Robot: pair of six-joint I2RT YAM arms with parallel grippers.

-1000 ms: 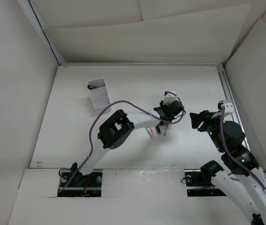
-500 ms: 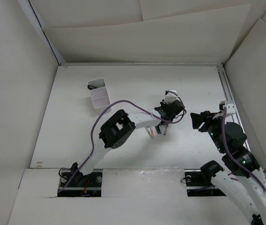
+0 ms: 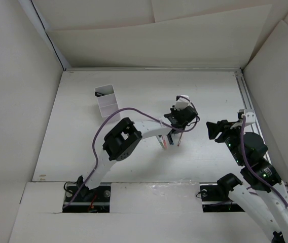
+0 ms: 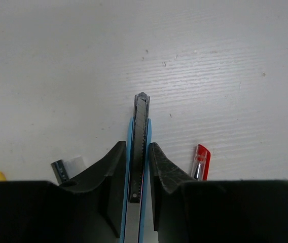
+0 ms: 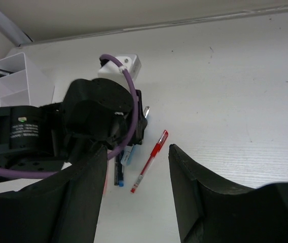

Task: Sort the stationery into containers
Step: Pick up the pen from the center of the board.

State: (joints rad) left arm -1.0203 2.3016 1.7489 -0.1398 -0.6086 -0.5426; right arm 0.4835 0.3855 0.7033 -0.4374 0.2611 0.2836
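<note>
Left wrist view gives me the clearest read: my left fingers (image 4: 155, 154) are clamped on a slim blue plastic item (image 4: 141, 109) with a dark grey strip down its middle and a pointed tip that juts out ahead of them over the white table (image 4: 220, 55). I cannot tell whether it is lifted or resting on the table. A thin red pen (image 4: 201, 161) lies just to its right, apart from it. From the top, the small white rectangular plastic box (image 3: 108, 105) with three compartments sits well away, toward the far left of the table. My right fingers (image 5: 182, 169) stand apart, hovering above the table and facing the left arm.
</note>
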